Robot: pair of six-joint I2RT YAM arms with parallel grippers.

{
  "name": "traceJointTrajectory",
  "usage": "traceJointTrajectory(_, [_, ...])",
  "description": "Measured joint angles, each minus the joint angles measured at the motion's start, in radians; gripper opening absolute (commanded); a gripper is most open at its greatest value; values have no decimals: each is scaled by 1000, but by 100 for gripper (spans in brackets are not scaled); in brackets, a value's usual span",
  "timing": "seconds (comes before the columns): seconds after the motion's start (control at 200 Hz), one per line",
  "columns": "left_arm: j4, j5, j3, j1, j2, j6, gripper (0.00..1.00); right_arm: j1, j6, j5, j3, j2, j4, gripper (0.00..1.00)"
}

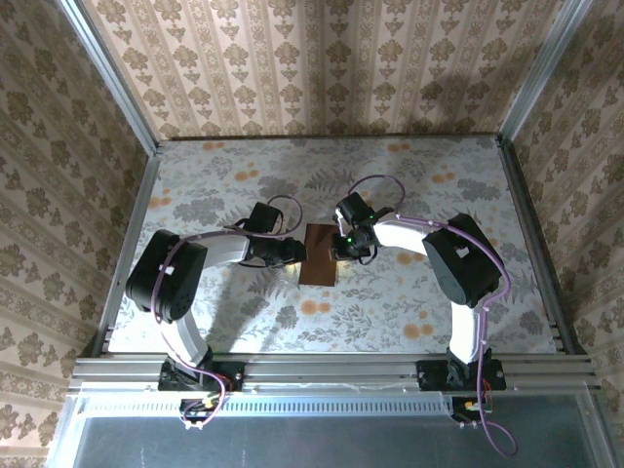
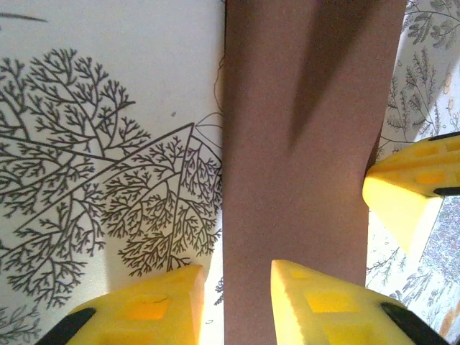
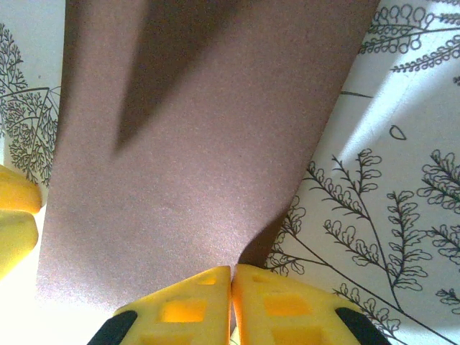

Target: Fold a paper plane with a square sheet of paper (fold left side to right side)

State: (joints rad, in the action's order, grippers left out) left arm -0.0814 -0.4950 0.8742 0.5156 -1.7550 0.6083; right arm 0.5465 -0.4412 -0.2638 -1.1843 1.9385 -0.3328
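The table (image 1: pixel 419 185) carries a cover printed with grey ferns and orange blotches. Patterned wallpaper panels (image 1: pixel 322 58) enclose it on three sides. An aluminium rail (image 1: pixel 331 369) runs along the near edge. The left arm (image 1: pixel 171 278) and right arm (image 1: pixel 463 258) both reach inward to the centre. The sheet of paper (image 1: pixel 319 261), dark reddish-brown, lies flat as a narrow upright rectangle. The left gripper (image 1: pixel 292 255) meets its left edge; the right gripper (image 1: pixel 341 244) meets its right edge. A purple cable (image 1: pixel 385 180) loops above the right wrist.
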Motion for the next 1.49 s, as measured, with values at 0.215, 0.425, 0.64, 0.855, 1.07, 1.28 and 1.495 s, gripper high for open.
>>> traceJointTrajectory(0.215, [5,-8,4,0,-8,2,29,0,-3,0,0,0,0,14])
traceJointTrajectory(0.425, [16,-23,5,-1,-13,10,31,0,-3,0,0,0,0,14])
traceJointTrajectory(0.64, [34,-40,5,-1,-19,32,34,0,-3,0,0,0,0,14])
traceJointTrajectory(0.855, [77,-60,4,0,-27,51,36,0,-3,0,0,0,0,14])
traceJointTrajectory(1.07, [104,-82,4,0,-39,64,36,1,-3,0,0,0,1,15])
traceJointTrajectory(1.28, [114,-85,4,0,-39,74,23,2,-3,0,0,0,1,15])
traceJointTrajectory(1.495, [120,-84,-7,0,-39,85,7,3,-2,-3,0,-2,8,21])
